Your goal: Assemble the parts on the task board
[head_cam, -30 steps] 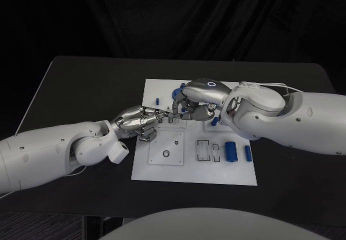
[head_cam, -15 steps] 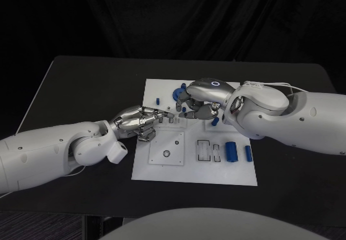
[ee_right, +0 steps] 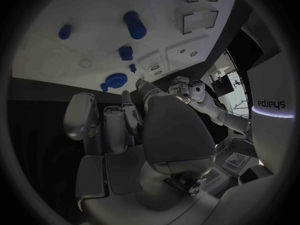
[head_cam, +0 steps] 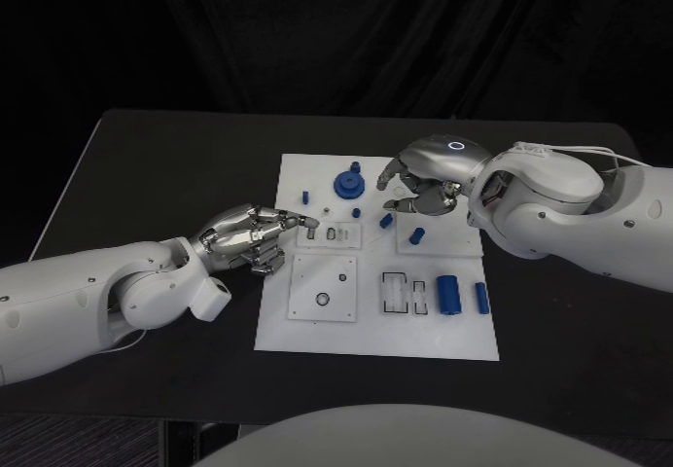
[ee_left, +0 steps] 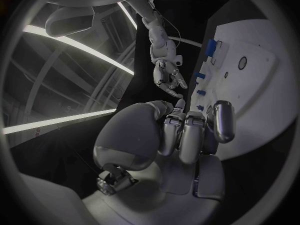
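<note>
The white task board [head_cam: 376, 321] lies mid-table. A round blue part [head_cam: 346, 185] stands near its far edge, small blue parts [head_cam: 386, 221] sit around the middle, and a blue cylinder [head_cam: 449, 295] lies near the right edge. My left hand [head_cam: 257, 235] hovers at the board's left edge with its fingers curled in and nothing in them. My right hand [head_cam: 421, 183] hangs over the board's far right part, fingers curled and empty. The left wrist view shows the right hand [ee_left: 167, 75] with fingers curled. The right wrist view shows the board [ee_right: 94, 15] and the round part [ee_right: 116, 80].
Two white raised plates [head_cam: 324, 288] with holes and slots sit on the board's near half, and a thin blue bar [head_cam: 481, 298] lies beside the cylinder. Black tabletop [head_cam: 168, 165] surrounds the board on all sides.
The two hands, close together over the board's middle before, have drawn apart. The right hand moved toward the right, the left pulled back to the left edge. Small blue parts are now uncovered.
</note>
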You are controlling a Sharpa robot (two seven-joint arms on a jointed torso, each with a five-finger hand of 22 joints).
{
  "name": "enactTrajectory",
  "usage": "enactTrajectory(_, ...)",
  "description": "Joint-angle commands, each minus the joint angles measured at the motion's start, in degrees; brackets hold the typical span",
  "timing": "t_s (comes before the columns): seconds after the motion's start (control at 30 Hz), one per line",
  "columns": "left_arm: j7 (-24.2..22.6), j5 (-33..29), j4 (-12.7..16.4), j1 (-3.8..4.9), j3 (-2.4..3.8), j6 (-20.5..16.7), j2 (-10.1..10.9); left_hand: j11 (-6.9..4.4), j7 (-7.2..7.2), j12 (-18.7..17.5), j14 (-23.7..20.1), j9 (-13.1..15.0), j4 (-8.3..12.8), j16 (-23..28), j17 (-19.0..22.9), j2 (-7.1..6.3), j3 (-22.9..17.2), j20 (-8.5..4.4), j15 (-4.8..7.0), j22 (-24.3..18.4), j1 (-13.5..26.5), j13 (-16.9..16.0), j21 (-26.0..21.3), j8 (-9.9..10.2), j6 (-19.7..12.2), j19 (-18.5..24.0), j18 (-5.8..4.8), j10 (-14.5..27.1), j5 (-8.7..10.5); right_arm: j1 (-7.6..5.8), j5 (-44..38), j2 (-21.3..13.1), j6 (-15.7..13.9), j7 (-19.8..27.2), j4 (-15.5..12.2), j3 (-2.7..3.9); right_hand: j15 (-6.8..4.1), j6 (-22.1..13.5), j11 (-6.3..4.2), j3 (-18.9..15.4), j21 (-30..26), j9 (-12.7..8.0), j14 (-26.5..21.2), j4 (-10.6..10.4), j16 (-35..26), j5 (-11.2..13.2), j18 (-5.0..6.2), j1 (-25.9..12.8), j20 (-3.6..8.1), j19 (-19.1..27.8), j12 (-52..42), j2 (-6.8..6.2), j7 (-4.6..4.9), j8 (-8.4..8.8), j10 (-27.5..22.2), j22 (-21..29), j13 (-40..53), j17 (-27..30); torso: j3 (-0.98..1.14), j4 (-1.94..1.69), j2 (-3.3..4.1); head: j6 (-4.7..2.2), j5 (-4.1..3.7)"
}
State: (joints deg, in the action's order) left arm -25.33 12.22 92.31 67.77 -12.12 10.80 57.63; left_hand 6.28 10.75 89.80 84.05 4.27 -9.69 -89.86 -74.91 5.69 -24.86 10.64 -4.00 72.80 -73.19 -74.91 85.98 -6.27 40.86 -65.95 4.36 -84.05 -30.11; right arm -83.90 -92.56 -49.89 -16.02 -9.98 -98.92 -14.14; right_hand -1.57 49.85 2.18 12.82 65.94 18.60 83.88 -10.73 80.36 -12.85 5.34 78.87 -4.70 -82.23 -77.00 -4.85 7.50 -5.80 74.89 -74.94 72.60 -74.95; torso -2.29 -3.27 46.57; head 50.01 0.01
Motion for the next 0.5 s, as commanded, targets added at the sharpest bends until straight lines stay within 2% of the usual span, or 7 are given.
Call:
enactTrajectory(0.03,-2.0,-0.1,0.3,-0.09,0.03,-1.4,0.1,-0.09,-0.02,0.2,6.0,0.1,0.3,-0.1,-15.1,-0.14,-0.1,-0.18,0.10,0.1,-0.5,-15.1,-0.3,-0.2,0.4,-0.1,0.10,-6.0,-0.30,-0.18,-1.9,-0.3,3.7,-4.8,0.2,0.00,-0.02,-0.5,-0.12,0.1,-0.1,-0.2,2.7,0.3,-0.1,-0.4,-0.88,0.4,0.15,0.1,0.0,0.01,-0.08,0.50,-0.3,-9.3,-0.1,-9.0,-0.01,0.04,0.03,-0.01,0.02)
enactTrajectory(0.3,-2.2,-0.1,0.3,-0.09,0.03,-1.6,0.4,-0.09,-0.01,0.2,6.0,0.1,0.3,-0.1,-15.1,-0.11,-0.1,-0.20,0.11,-0.1,-0.5,-15.1,-0.3,-0.3,0.5,0.2,0.15,-6.0,-0.45,-0.26,-2.1,0.0,7.0,-6.6,1.1,-0.01,0.05,0.1,-0.02,0.2,-0.4,-0.4,2.5,0.4,-0.2,-0.9,-0.82,0.6,0.11,0.3,0.1,0.09,-0.06,0.53,-0.5,-9.2,-0.2,-9.0,-0.02,0.06,0.03,-0.01,-0.45)
enactTrajectory(0.4,-2.2,-0.1,0.3,-0.09,0.03,-1.7,0.4,-0.09,0.00,0.2,6.0,0.1,0.3,-0.1,-15.1,-0.08,-0.1,-0.21,0.12,-0.2,-0.5,-15.1,-0.3,-0.3,0.6,0.4,0.18,-6.0,-0.51,-0.22,-2.1,0.2,8.1,-6.6,1.4,-0.02,0.08,0.7,-0.05,0.4,-0.8,-0.6,2.3,0.9,-0.6,-1.0,-0.72,1.1,0.08,0.6,0.5,0.04,-0.10,0.56,-1.0,-9.0,-0.5,-8.7,0.01,-0.03,0.02,-0.01,-0.63)
enactTrajectory(0.5,-2.3,-0.1,0.2,-0.09,0.03,-1.6,0.4,-0.09,0.00,0.2,6.0,0.1,0.3,-0.1,-15.1,-0.08,-0.1,-0.21,0.12,-0.2,-0.5,-15.1,-0.3,-0.3,0.6,0.4,0.18,-6.0,-0.51,-0.11,-2.1,0.4,8.7,-6.3,1.7,-0.02,0.08,0.9,-0.08,0.6,-0.9,-0.8,2.2,1.2,-0.7,-1.0,-0.70,1.4,0.06,0.8,0.6,-0.04,-0.12,0.66,-1.2,-9.0,-0.6,-8.7,0.04,0.02,0.02,-0.01,-0.57)
